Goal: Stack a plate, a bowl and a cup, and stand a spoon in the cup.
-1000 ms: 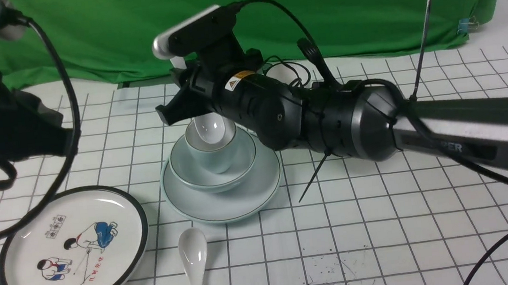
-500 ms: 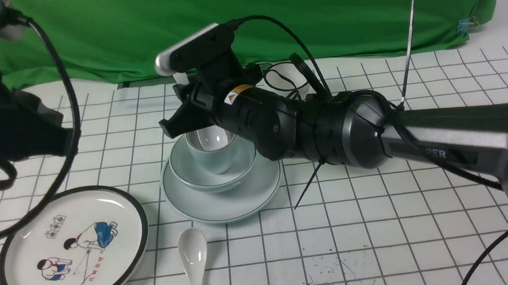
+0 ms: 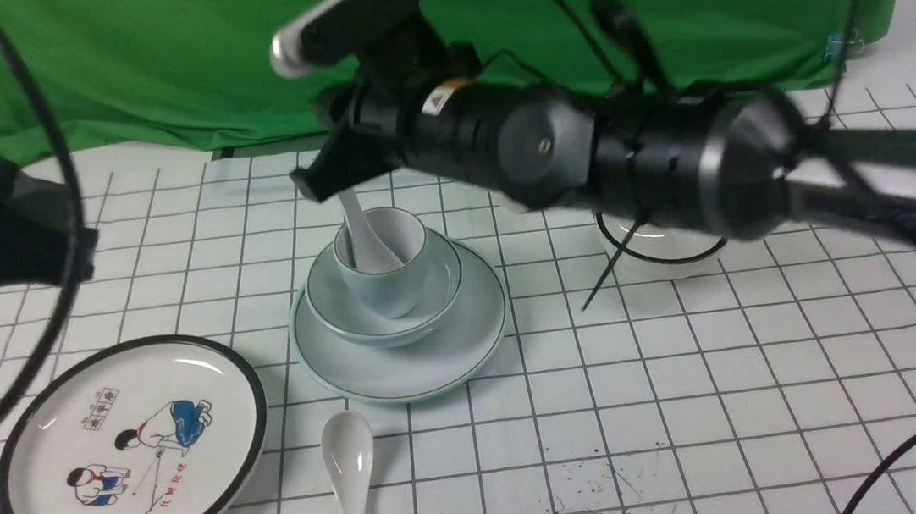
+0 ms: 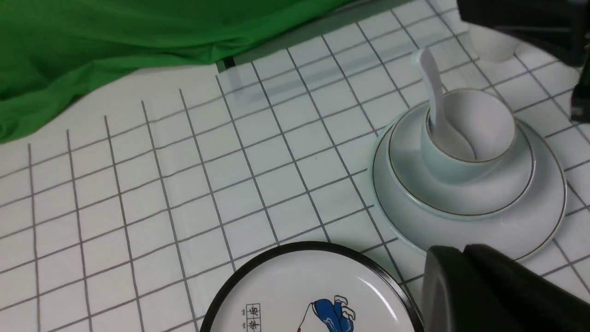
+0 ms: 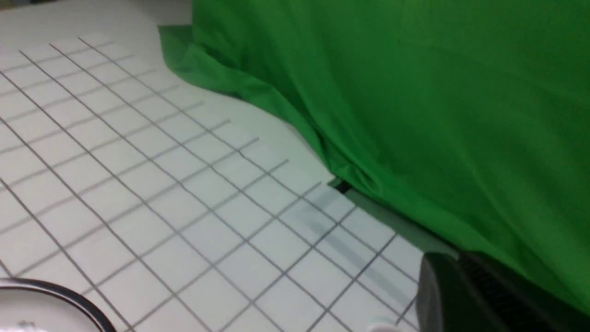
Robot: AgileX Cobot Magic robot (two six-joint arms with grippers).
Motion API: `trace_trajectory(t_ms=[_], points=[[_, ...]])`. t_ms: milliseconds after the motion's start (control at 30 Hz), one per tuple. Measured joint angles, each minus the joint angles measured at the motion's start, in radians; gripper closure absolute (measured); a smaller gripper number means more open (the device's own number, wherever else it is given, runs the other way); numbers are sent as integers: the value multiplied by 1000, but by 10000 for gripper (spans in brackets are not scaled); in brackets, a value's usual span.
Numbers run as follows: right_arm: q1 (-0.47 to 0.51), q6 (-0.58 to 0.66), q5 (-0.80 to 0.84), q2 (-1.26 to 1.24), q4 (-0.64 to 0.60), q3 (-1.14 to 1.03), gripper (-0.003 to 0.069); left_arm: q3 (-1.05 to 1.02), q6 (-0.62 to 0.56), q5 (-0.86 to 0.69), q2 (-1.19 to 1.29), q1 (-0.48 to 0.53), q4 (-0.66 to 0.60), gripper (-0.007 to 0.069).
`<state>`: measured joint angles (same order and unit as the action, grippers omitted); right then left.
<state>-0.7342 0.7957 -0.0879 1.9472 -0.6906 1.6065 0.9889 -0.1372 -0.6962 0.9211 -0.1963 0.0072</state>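
Observation:
The pale blue-green plate (image 3: 435,361) lies mid-table with the bowl (image 3: 331,308) on it and the cup (image 3: 393,285) in the bowl. The plain white spoon (image 3: 360,229) stands in the cup, its handle leaning up and to the left; it also shows in the left wrist view (image 4: 435,99). My right gripper (image 3: 321,182) hovers just above the handle tip, apart from it and open. One of its fingers (image 5: 442,295) shows in the right wrist view. My left gripper (image 4: 461,253) is shut and empty, high over the far left of the table.
A black-rimmed plate with cartoon children (image 3: 131,449) lies front left. A white spoon with black characters (image 3: 350,473) lies in front of the stack. A black-rimmed bowl (image 3: 666,248) sits to the right, under my right arm. Green cloth (image 3: 190,55) lines the back.
My right gripper has let go of the spoon and risen above the cup. The spoon stays standing in the cup. The black-rimmed bowl now shows under the raised arm.

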Motion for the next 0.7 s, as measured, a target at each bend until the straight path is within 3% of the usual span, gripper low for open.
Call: trace_trajectory(t_ms=[300, 500, 700], points=[[14, 14, 128, -333, 16, -136, 648, -284, 61, 69, -402, 0, 25, 652], [16, 14, 60, -655, 22, -480, 648, -453, 66, 172, -664, 0, 25, 652], [17, 14, 36, -942, 23, -718, 648, -477, 68, 179, -750, 0, 25, 652]])
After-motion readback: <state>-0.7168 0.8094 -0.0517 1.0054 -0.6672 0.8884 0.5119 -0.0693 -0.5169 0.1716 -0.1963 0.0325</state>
